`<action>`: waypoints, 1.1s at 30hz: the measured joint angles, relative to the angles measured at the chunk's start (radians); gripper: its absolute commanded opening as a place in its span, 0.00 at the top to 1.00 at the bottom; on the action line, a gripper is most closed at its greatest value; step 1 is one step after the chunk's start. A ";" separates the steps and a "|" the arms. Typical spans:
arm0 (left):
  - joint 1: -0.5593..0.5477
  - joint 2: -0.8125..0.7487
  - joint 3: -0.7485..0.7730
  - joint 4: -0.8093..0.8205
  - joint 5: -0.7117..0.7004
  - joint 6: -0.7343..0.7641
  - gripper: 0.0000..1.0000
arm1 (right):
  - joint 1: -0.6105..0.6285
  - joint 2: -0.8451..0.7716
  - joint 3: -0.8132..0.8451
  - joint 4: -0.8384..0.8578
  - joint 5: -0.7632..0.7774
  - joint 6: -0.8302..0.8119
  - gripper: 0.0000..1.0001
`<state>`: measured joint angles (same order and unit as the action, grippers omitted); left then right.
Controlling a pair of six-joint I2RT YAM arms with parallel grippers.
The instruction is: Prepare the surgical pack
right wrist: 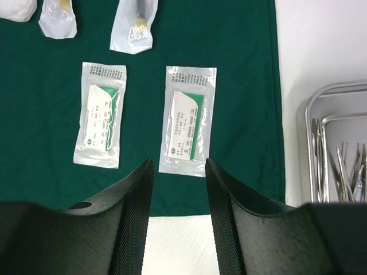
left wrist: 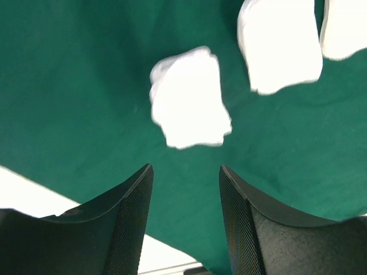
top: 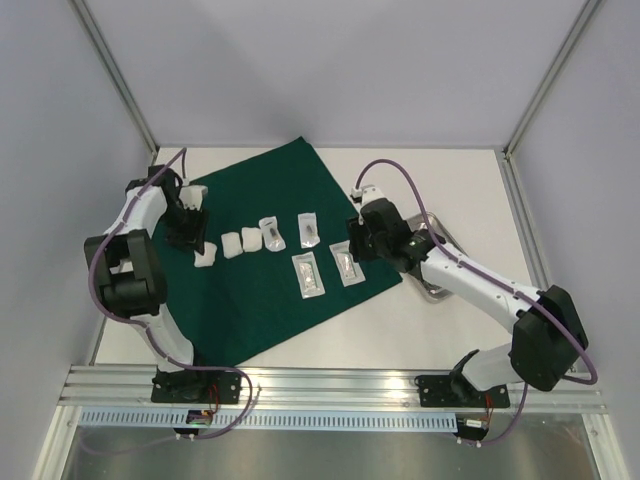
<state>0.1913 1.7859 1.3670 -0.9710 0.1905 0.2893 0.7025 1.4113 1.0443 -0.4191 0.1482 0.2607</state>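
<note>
Risk: left tool (left wrist: 186, 170), open and empty near a gauze pad (left wrist: 189, 97), could pinch the green cloth (left wrist: 69, 86) and drag the next pad (left wrist: 281, 46); right tool (right wrist: 179, 164) likewise open, empty.

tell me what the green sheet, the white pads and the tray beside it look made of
Green sheet: woven cloth, matte; it lies in soft creases and shows no glare. White pads: likely folded gauze or cotton, soft, with fuzzy uneven edges; the weave is too blurred to confirm. Tray: polished metal, probably stainless steel, its rolled rim catching bright reflections.
</note>
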 measured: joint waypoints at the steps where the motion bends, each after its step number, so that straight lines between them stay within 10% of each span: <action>1: -0.008 0.019 0.008 0.004 -0.003 0.000 0.43 | 0.000 0.011 0.000 0.011 -0.004 0.002 0.56; 15: -0.023 0.193 0.061 0.067 -0.064 -0.021 0.56 | 0.013 0.081 0.000 0.061 -0.045 0.012 0.56; 28: -0.027 0.218 0.060 0.060 -0.002 -0.014 1.00 | 0.023 0.114 0.000 0.058 -0.041 0.012 0.56; 33: -0.027 0.171 0.023 0.077 -0.002 -0.014 1.00 | 0.027 0.121 0.005 0.054 -0.034 0.012 0.56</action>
<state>0.1638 1.9564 1.3903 -0.8944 0.1886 0.2756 0.7296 1.5322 1.0496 -0.3653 0.1146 0.2726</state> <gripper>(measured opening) 0.024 0.439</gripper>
